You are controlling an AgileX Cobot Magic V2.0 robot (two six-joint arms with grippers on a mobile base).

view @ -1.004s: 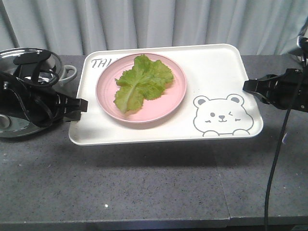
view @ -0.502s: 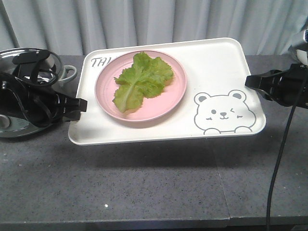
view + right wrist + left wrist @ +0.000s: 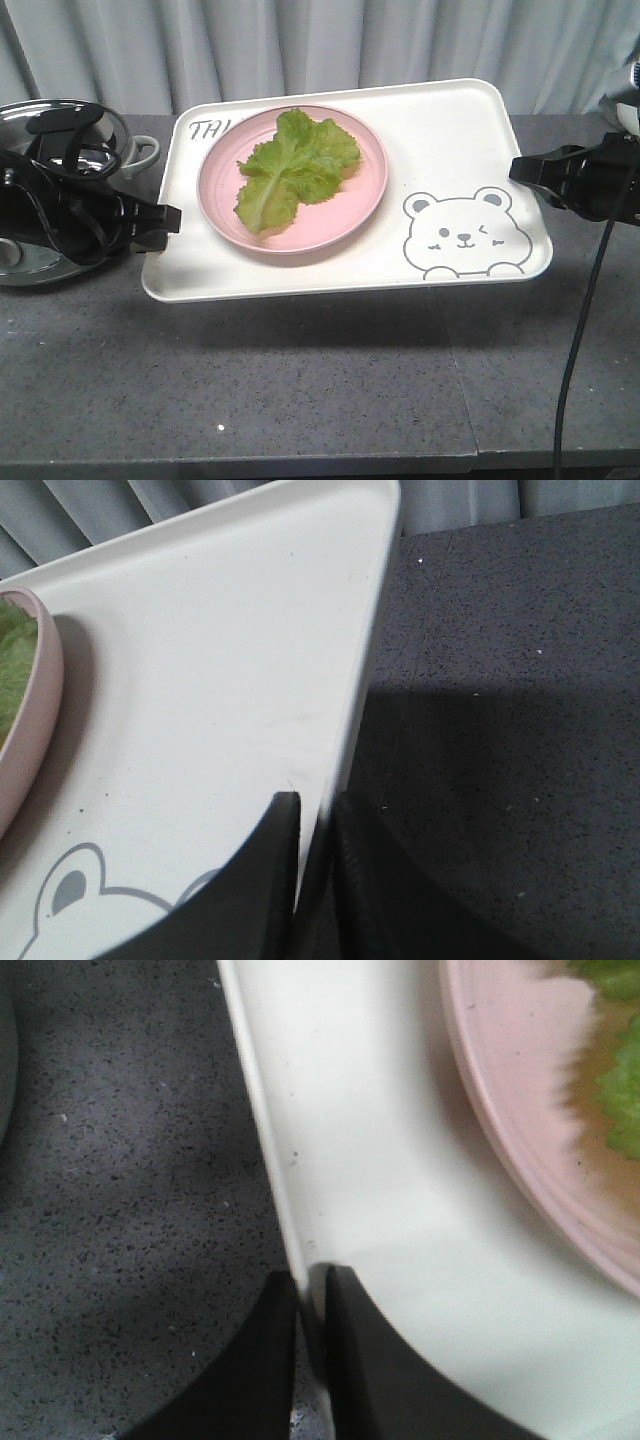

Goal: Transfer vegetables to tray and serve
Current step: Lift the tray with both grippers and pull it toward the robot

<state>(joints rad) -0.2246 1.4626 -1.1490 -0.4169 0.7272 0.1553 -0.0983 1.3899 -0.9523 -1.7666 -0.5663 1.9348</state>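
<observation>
Grey counter [image 3: 300, 390] lies beneath tray [image 3: 440, 150], whose pink plate [image 3: 345, 215] holds lettuce leaf [image 3: 290, 170].

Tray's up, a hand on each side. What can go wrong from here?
1. The left hand and right hand pinch only the thin rim of the tray; a slip could drop it.
2. The pink plate with the lettuce looks unsecured; a tilt may slide it.
3. The lidded pot sits close by the left arm.

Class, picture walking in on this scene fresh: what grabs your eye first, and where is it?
A ruffled bright green lettuce leaf lies on a round pink plate, left of centre on a large cream-white rectangular plastic tray with a grey bear. The left gripper and right gripper pinch its short edges.
</observation>
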